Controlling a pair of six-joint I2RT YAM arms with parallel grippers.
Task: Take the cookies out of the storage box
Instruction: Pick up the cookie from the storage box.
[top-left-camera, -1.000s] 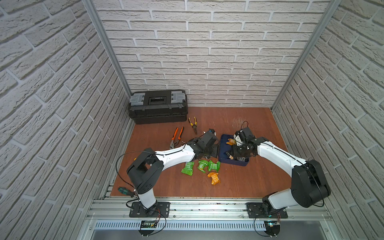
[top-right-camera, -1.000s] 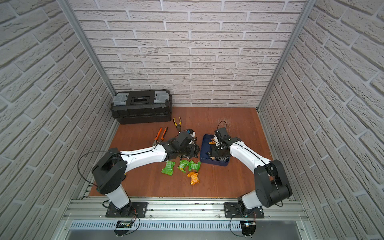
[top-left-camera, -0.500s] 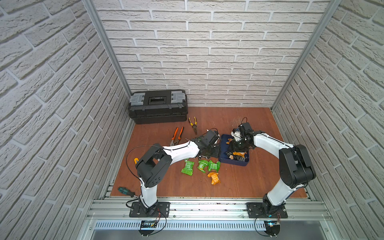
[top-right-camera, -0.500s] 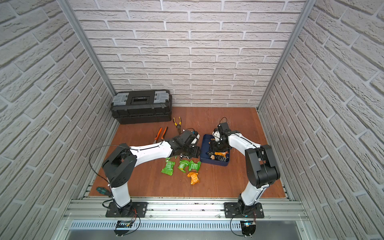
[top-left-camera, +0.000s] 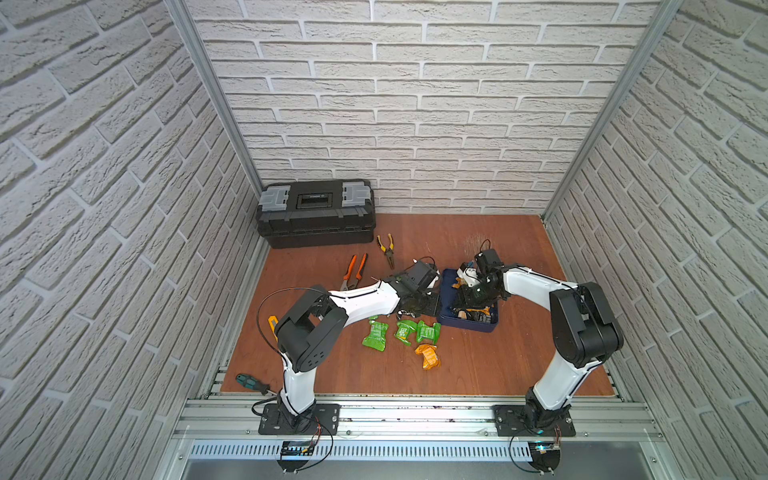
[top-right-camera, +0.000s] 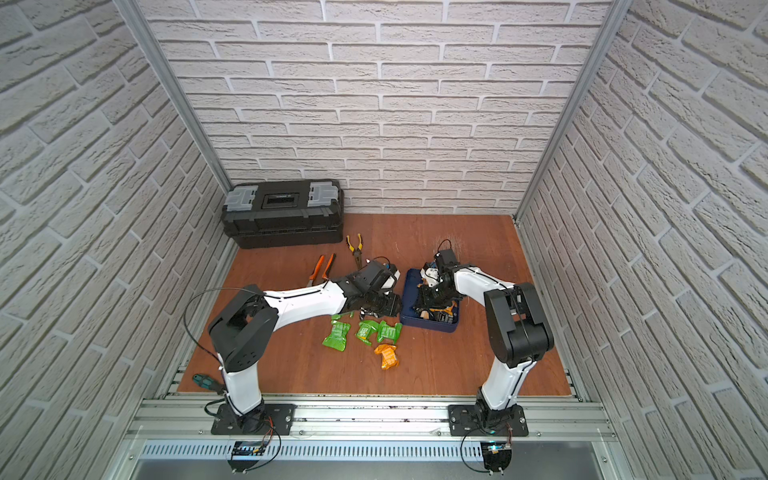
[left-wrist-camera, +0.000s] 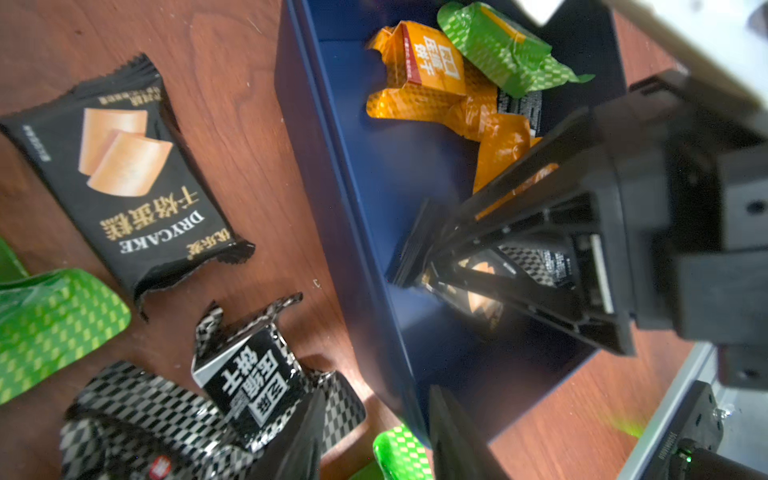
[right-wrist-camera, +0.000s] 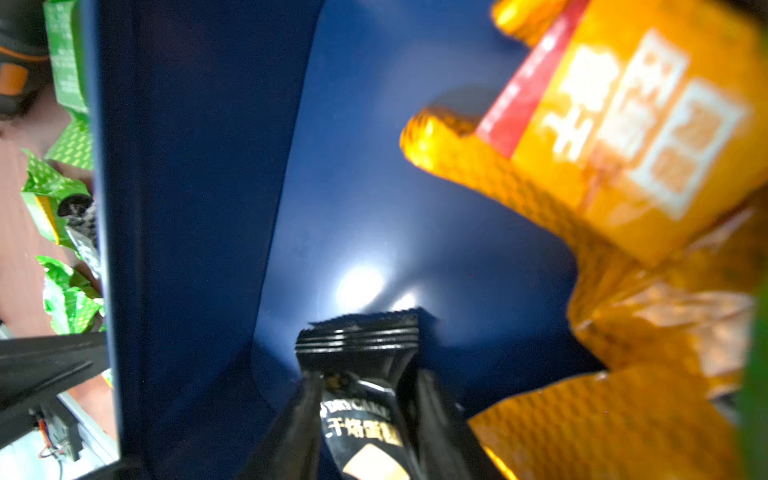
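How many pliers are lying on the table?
2. The orange-handled pliers lie in front of the black toolbox. The yellow-handled pliers lie close beside them, nearer the toolbox's corner. Any pliers inside the closed toolbox would be hidden.

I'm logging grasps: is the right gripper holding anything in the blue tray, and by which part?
Not yet: the right gripper is still closing its fingers around a black cookie packet, just behind its crimped end seal, inside the storage box.
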